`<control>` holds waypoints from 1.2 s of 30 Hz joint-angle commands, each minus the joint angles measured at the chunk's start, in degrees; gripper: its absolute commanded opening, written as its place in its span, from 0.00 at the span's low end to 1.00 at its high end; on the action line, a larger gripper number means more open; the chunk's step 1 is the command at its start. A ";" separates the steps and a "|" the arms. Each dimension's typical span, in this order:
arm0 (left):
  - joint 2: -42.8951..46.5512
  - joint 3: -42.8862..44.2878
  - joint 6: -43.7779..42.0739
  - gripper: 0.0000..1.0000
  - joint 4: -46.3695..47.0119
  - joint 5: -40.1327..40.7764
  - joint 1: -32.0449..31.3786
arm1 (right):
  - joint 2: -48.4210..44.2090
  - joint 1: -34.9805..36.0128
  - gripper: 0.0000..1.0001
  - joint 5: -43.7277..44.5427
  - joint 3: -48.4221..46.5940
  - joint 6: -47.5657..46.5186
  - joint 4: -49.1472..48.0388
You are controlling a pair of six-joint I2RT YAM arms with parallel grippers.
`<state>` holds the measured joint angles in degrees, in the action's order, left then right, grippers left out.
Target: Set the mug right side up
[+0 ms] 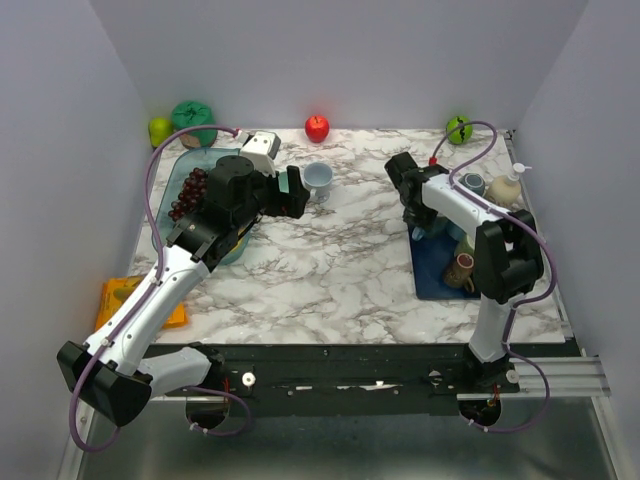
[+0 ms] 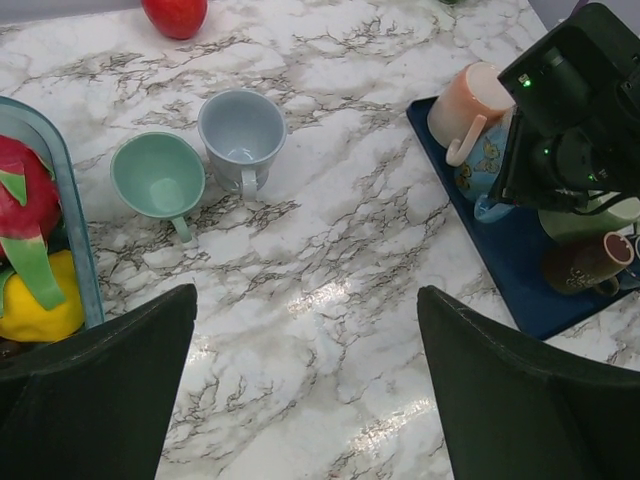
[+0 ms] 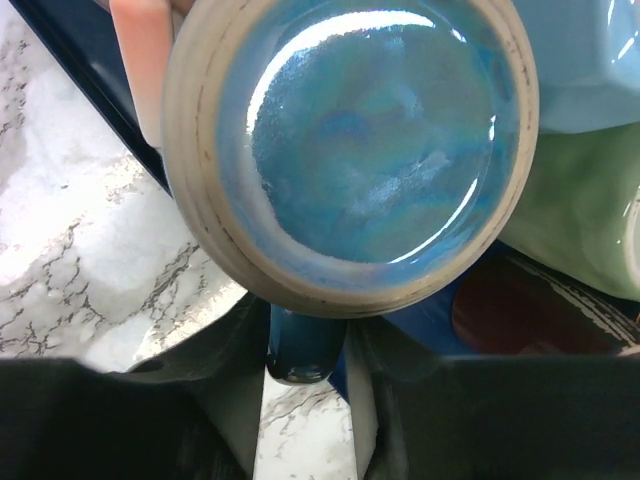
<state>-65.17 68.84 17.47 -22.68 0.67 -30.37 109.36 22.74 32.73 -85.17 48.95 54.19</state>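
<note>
Where the right arm reaches down over the dark blue tray [image 2: 500, 275] at the table's right side, we see the right gripper [image 3: 305, 350] closed on the handle of the blue mug [image 3: 370, 140], one finger pressed against each side of it. The mug is held tipped over the tray with its glazed base turned toward the right wrist camera. It touches a peach mug [image 2: 470, 95], and a brown mug [image 2: 585, 262] lies nearer on the same tray. We find the left gripper [image 2: 305, 310] hanging over bare marble with its jaws spread wide and nothing between them. Beyond it a pale blue cup [image 2: 242, 130] and a green cup [image 2: 157, 178] stand side by side, openings up, near a red apple [image 2: 175, 12].
</note>
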 commanded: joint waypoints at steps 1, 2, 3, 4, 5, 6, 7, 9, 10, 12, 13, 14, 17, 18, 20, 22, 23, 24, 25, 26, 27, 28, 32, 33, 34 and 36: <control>0.04 1.03 -1.48 0.99 -0.70 -0.67 0.31 | 0.33 -0.42 0.25 0.76 0.35 1.94 -0.23; 0.04 1.21 -1.57 0.99 -0.88 -0.58 0.31 | 0.15 -0.50 0.19 0.84 0.87 1.94 -0.32; 0.13 1.12 -1.65 0.99 -0.88 -0.58 0.40 | -0.37 -0.42 0.05 0.93 1.14 2.03 -0.40; 0.13 1.12 -1.65 0.99 -0.88 -0.67 0.40 | -0.72 -0.42 0.01 1.11 1.40 2.03 -0.23; 0.21 1.04 -1.65 0.99 -0.70 -0.67 0.40 | -1.16 -0.42 0.01 1.54 2.01 2.11 -0.06; 0.22 0.86 -1.57 0.99 -0.62 -0.67 0.40 | -1.69 -0.42 0.01 1.72 2.46 2.29 -0.14; 0.22 0.68 -1.31 0.99 -0.35 -0.67 0.40 | -2.91 -0.42 0.00 1.81 2.90 2.55 -0.05; 0.22 0.16 -0.43 0.99 0.09 -2.49 0.40 | -4.50 -0.42 0.00 1.90 4.47 2.90 -0.32; 0.22 0.07 0.10 0.99 0.52 -2.69 0.40 | -5.99 -0.42 0.00 1.81 5.00 2.99 -0.40; 0.13 -0.28 0.72 0.99 0.79 -3.65 0.40 | -7.93 -0.50 0.00 1.46 6.23 3.43 -0.58; 0.13 -0.46 0.81 0.99 1.05 -4.52 0.40 | -8.72 -0.42 0.00 1.28 6.59 3.43 -0.49; 0.04 -0.46 0.98 0.99 0.97 -4.88 0.40 | -10.99 -0.42 0.00 0.59 6.94 3.43 -0.84; -0.22 -0.37 1.16 0.99 1.14 -6.55 0.40 | -15.65 -0.24 0.00 -1.61 8.17 2.65 -1.72; -0.22 -0.46 1.33 0.99 1.32 -6.99 0.40 | -17.32 -0.16 0.00 -2.14 8.70 2.21 -2.07; -0.22 -0.46 1.86 0.99 1.84 -8.30 0.40 | -20.23 0.20 0.00 -4.33 9.84 1.50 -3.38; -0.31 -0.63 2.65 0.99 2.55 -8.92 0.40 | -24.80 0.46 0.00 -6.44 10.28 0.10 -4.44; -0.40 -0.64 3.09 0.99 2.81 -9.89 0.40 | -26.55 0.46 0.00 -8.97 10.54 -0.51 -5.75; -0.57 -0.72 3.53 0.99 3.07 -10.16 0.40 | -29.35 0.46 0.00 -10.22 10.55 -1.22 -6.29; -0.58 -0.72 4.23 0.99 3.60 -10.77 0.40 | -30.95 0.55 0.00 -11.54 10.46 -1.75 -6.82; -0.66 -0.72 4.58 0.99 3.78 -11.38 0.40 | -32.35 0.55 0.00 -14.86 10.55 -2.45 -8.56; -0.58 -0.72 5.02 0.99 4.04 -12.43 0.40 | -33.76 0.55 0.00 -16.63 10.72 -3.24 -9.97; -0.49 -0.72 5.55 0.99 4.57 -12.97 0.40 | -36.99 0.55 0.00 -18.30 10.90 -4.20 -11.20; 0.13 -0.90 8.62 0.99 6.32 -16.39 0.31 | -43.08 0.55 0.00 -26.73 11.08 -4.65 -18.31; 0.65 -1.07 9.32 0.99 6.76 -17.36 0.40 | -44.05 0.55 0.00 -27.97 10.99 -4.39 -19.47; 0.92 -1.16 9.85 0.99 7.90 -19.02 0.31 | -44.93 0.55 0.01 -29.20 10.99 -4.48 -20.70; 1.53 -1.77 12.13 0.99 9.40 -21.05 0.31 | -47.83 0.46 0.01 -32.27 11.34 -4.30 -25.61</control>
<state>-65.58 68.29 24.91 -17.89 -13.23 -30.33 66.65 22.92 9.10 -73.71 45.71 43.35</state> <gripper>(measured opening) 0.988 0.291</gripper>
